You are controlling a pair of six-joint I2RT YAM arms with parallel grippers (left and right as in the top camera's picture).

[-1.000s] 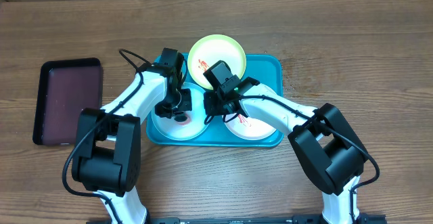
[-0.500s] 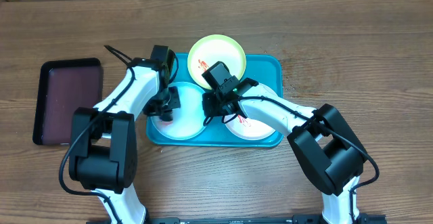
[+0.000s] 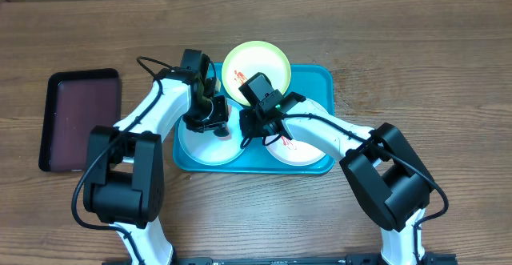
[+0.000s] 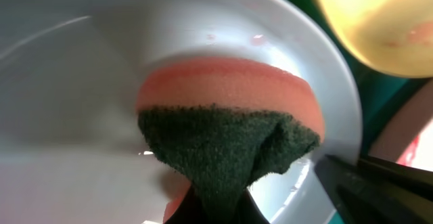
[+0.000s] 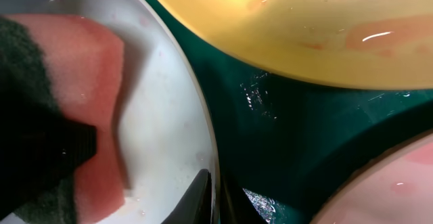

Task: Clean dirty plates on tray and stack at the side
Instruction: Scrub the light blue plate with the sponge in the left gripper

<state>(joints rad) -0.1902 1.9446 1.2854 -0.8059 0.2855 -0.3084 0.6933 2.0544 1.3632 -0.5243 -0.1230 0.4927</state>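
Left gripper (image 3: 211,122) slid sponge (image 4: 226,122) rightward across white plate (image 3: 194,150).

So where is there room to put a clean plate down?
Bare table right of the tray, and the dark tray on the left. The tray itself is crowded: plates, left arm, right arm.

The left arm (image 3: 152,109) reaches forward from its base and bends inward at the wrist. The left end effector (image 3: 210,121) points down, its fingers clamped on a sponge (image 4: 230,116) with the green pad pinched between them. The right arm (image 3: 336,133) stretches across with its wrist low, so the right end effector (image 3: 250,129) sits just beside the left one. Its fingertips stand close together, one on each side of a plate (image 5: 162,129) rim, pinching it
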